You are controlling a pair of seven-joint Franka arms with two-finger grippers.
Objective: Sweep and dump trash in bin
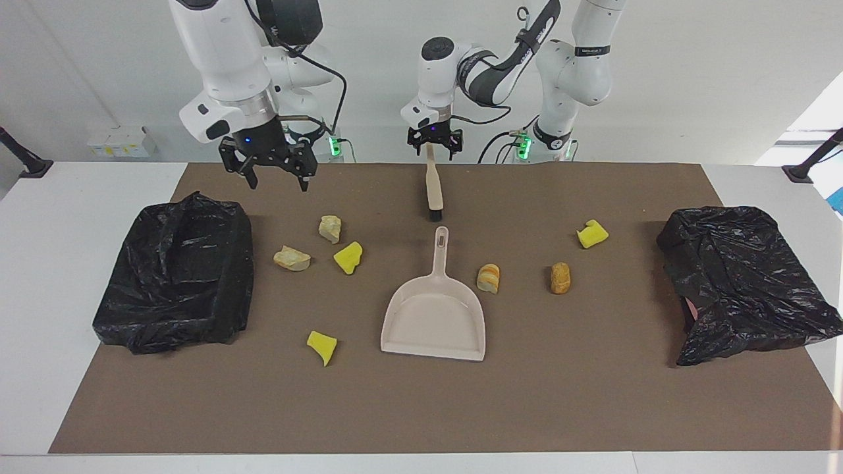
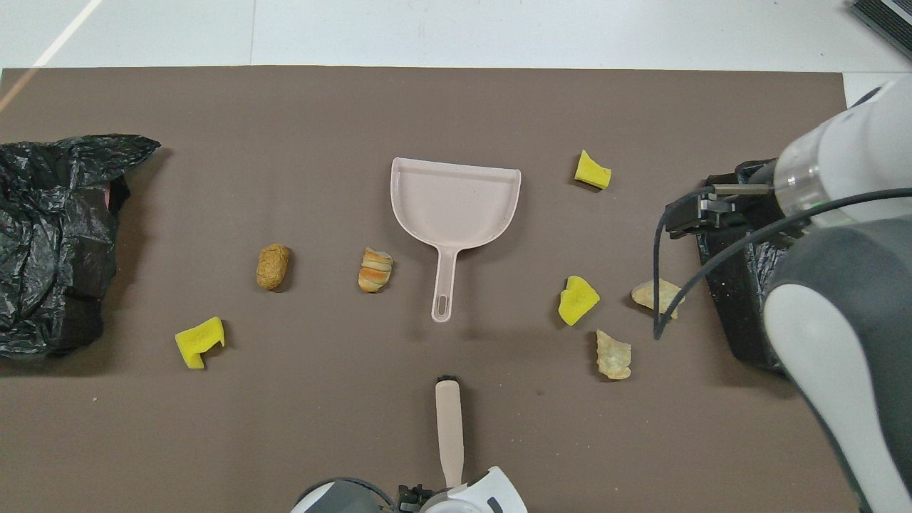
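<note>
The trash lies scattered on the brown mat (image 1: 593, 395): yellow sponge chunks (image 1: 348, 257) (image 1: 322, 345) (image 1: 592, 234), beige stones (image 1: 330, 228) (image 1: 292, 258) and bread-like rolls (image 1: 489, 278) (image 1: 560, 277). A pale pink dustpan (image 1: 435, 316) (image 2: 456, 199) sits mid-mat, handle toward the robots. The brush (image 1: 433, 187) (image 2: 449, 427) lies just nearer the robots. My left gripper (image 1: 434, 143) is open at the brush handle's end; I cannot tell whether it touches. My right gripper (image 1: 271, 172) hangs open high up by the bin at its end of the table. Black-bagged bins (image 1: 174, 273) (image 1: 744, 283) stand at each end.
In the overhead view the right arm (image 2: 841, 285) covers most of the bin (image 2: 737, 313) at its end of the table and part of one stone (image 2: 659, 293). The other bin (image 2: 57, 242) shows only in part. White tabletop (image 1: 66, 217) borders the mat.
</note>
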